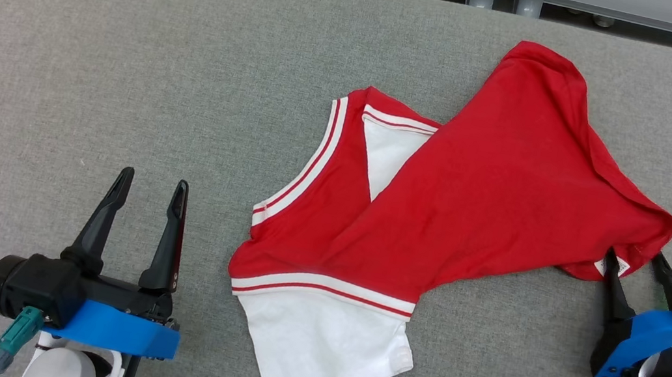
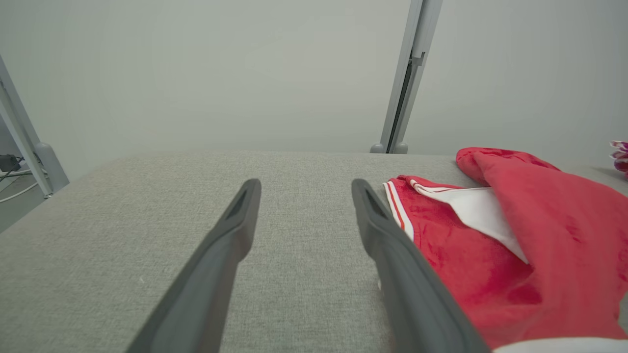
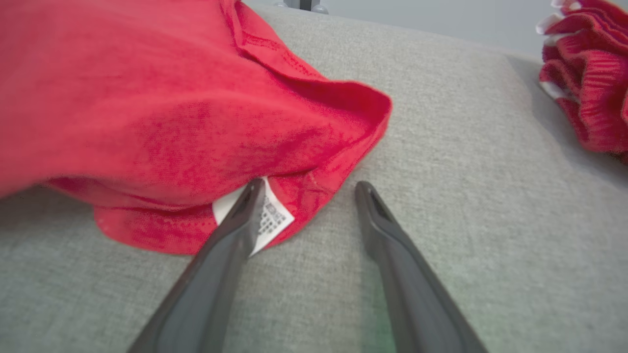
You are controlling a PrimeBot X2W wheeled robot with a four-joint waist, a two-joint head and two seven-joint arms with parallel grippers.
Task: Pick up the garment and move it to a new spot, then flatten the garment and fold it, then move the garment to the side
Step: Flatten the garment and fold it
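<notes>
garment (image 1: 493, 191): soft matt knit cloth | table (image 1: 129, 67): coarse grey woven fabric | jaws: matt dark plastic

garment (image 1: 440, 196) on table (image 1: 131, 54), right end effector (image 1: 634, 254) adjacent

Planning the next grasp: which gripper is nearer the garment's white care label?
Right. The right gripper, open, has one finger at the label on a corner of the garment. The left gripper, also open, sits off the garment's opposite side.

Grey woven padded tabletop (image 1: 131, 54); grey metal upright post (image 2: 407, 73), far edge; crumpled red-and-white cloth (image 3: 588, 88), far right.
</notes>
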